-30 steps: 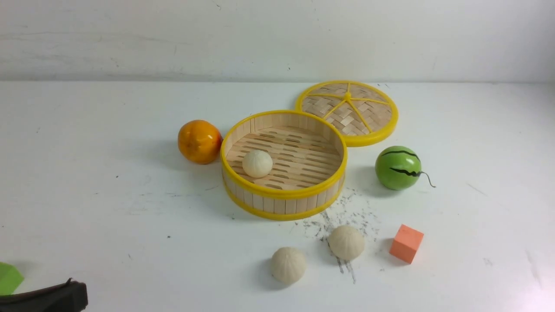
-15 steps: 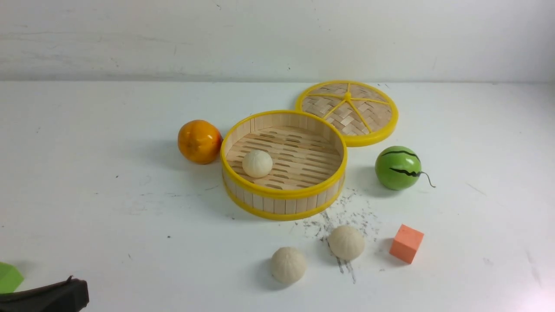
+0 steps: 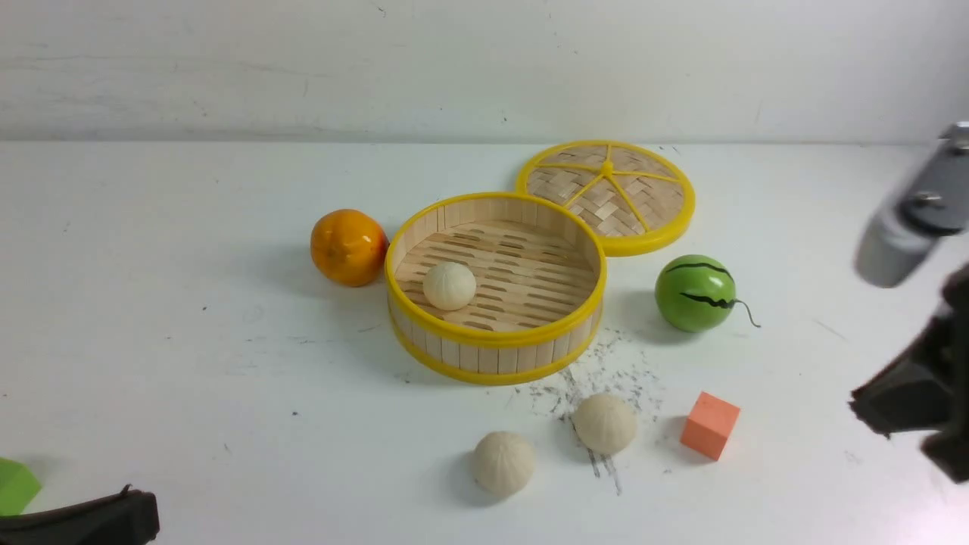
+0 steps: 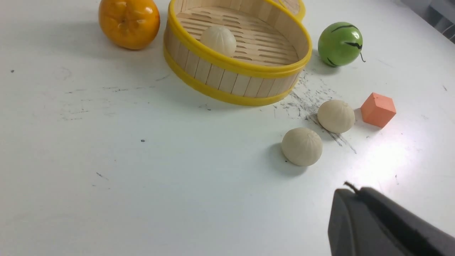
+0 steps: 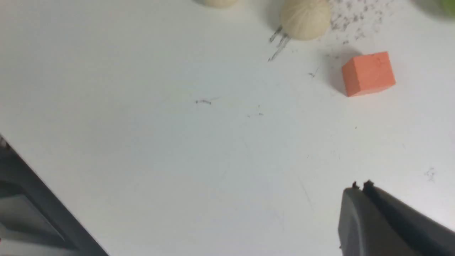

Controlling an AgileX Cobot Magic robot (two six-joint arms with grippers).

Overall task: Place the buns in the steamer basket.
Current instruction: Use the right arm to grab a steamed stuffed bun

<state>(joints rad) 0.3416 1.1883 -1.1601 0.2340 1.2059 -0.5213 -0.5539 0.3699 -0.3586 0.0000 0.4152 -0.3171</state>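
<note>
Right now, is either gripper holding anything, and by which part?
Nothing is held: left gripper and right gripper are empty. One bun lies in the steamer basket, two buns on the table.

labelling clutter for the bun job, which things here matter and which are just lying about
Job: steamer basket, bun inside it, left loose bun, right loose bun.
Lying about: orange, woven lid, melon ball, orange cube, green block.

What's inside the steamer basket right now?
One bun sits on the slatted floor of the steamer basket, toward the orange. Nothing else shows inside; the near wall hides a thin strip of floor.
</note>
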